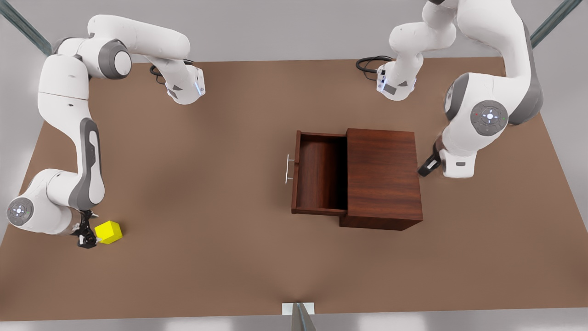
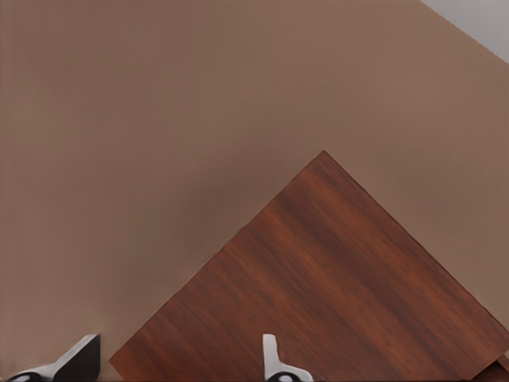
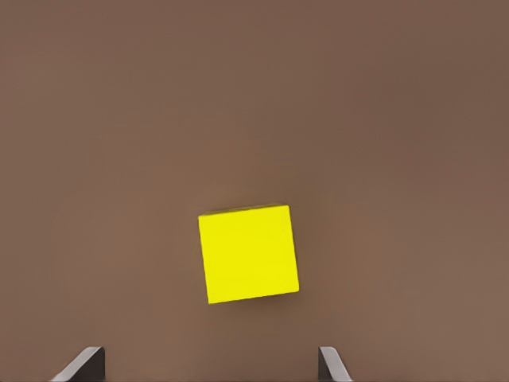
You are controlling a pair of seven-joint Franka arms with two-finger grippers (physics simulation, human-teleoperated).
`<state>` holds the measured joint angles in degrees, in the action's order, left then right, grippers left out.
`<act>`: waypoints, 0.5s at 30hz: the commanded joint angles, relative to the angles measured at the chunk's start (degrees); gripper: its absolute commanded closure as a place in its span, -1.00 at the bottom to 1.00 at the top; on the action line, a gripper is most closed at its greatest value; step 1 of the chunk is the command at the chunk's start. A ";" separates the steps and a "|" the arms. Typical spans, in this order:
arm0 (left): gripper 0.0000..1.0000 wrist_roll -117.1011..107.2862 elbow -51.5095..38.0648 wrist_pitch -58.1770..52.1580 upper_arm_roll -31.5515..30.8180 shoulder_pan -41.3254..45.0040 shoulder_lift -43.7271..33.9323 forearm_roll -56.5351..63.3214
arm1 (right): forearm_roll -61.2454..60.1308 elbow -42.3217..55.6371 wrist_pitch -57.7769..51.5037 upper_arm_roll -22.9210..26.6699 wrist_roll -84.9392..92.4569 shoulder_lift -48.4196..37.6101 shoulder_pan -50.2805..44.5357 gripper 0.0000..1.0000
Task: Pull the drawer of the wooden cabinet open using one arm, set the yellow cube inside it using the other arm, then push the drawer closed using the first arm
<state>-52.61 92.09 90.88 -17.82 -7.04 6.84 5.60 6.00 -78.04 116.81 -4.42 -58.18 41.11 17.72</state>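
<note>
Right gripper [image 1: 87,232] fingers spread apart beside the yellow cube [image 1: 109,232] on the table [image 1: 206,184], left gripper [image 1: 427,166] fingers parted by the wooden cabinet [image 1: 383,177], drawer [image 1: 319,172] pulled open.

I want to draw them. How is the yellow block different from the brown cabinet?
The yellow cube is tiny and bright; the wooden cabinet is far bigger, dark red-brown. The cube sits by the right gripper; the cabinet sits beside the left gripper, its drawer open. Both rest on the table.
</note>
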 commanded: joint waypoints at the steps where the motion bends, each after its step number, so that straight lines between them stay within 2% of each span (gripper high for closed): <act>1: -1.00 43.29 1.52 5.36 0.42 -0.87 -1.66 -6.13 | 0.07 -0.01 4.04 0.47 5.53 1.25 0.03 -1.00; 3: -1.00 42.50 -4.02 4.84 0.50 -3.50 1.60 -5.07 | 0.16 0.08 4.13 1.08 8.61 2.83 0.12 -1.00; 6: -1.00 42.33 -4.46 3.17 0.42 -3.24 1.68 -5.69 | 0.24 1.93 4.04 1.00 10.37 4.15 1.09 -1.00; 7: -1.00 42.33 -5.07 2.55 4.44 0.35 1.16 -5.69 | 0.42 3.50 3.96 1.00 10.11 5.20 1.35 -1.00; 8: -1.00 42.41 -5.95 -0.17 12.54 8.27 0.98 -6.13 | 2.88 4.83 3.87 0.47 10.19 6.17 2.05 -1.00; 9: -1.00 42.76 -5.96 -5.34 12.46 8.54 0.72 -8.83 | 3.06 4.83 3.87 -1.63 10.19 6.87 3.81 -1.00; 10: -1.00 42.94 -5.16 -6.94 13.16 7.93 0.72 -17.26 | 4.28 4.83 4.04 -3.57 10.28 7.66 5.04 -1.00; 11: -1.00 43.03 -5.43 -5.02 13.07 7.84 0.72 -17.82 | 6.04 4.83 3.96 -6.37 10.19 8.45 6.97 -1.00; 12: -1.00 42.94 -5.08 -1.23 12.46 8.53 0.72 -15.28 | 7.63 4.83 3.96 -9.10 10.19 9.25 8.99 -1.00; 14: -1.00 42.85 -6.74 -3.43 12.55 8.63 0.90 -13.08 | 8.41 4.83 3.96 -9.29 11.33 9.77 9.09 -1.00; 15: -1.00 42.94 -9.11 -2.90 12.11 9.85 0.98 -9.21 | 10.78 4.74 3.78 -11.30 11.42 9.95 10.40 -1.00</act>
<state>-28.45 84.13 89.16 -5.60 2.00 7.81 -5.84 13.66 -73.31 120.38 -14.93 -52.49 50.88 27.66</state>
